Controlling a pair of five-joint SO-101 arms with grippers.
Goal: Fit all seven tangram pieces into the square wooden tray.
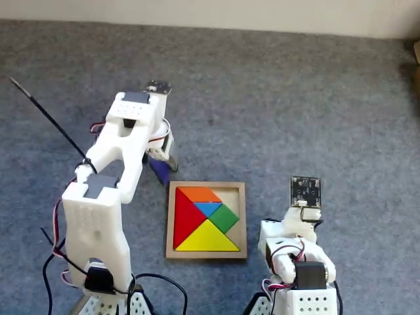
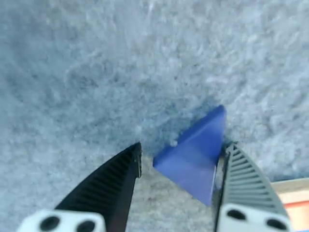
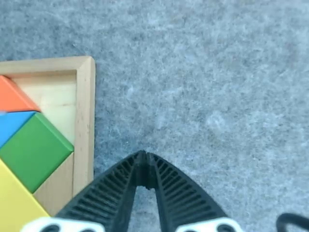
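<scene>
Across the grey felt table top [image 1: 295, 98], the left arm [image 1: 111, 170] stretches forward, elbow raised, and its wrist tips down just beyond the tray's far left corner. The left gripper [image 2: 183, 146] stands wide apart around a dark blue triangle [image 2: 193, 154]. The piece lies on the felt outside the tray, against the pale finger [image 2: 241, 174] and clear of the black one.

The right arm [image 1: 295, 262] sits folded back beside the tray's right edge, and the right gripper [image 3: 145, 157] is closed on nothing, tips together above the felt.

The square wooden tray [image 1: 243, 223] holds five pieces:
- a red triangle [image 1: 185, 220] at the left
- a yellow triangle [image 1: 209, 237] along the near side
- an orange parallelogram [image 1: 200, 194] at the far side
- a green square [image 1: 224, 218]
- a small light blue triangle [image 1: 208, 209]

Bare wood shows along the tray's right side.
</scene>
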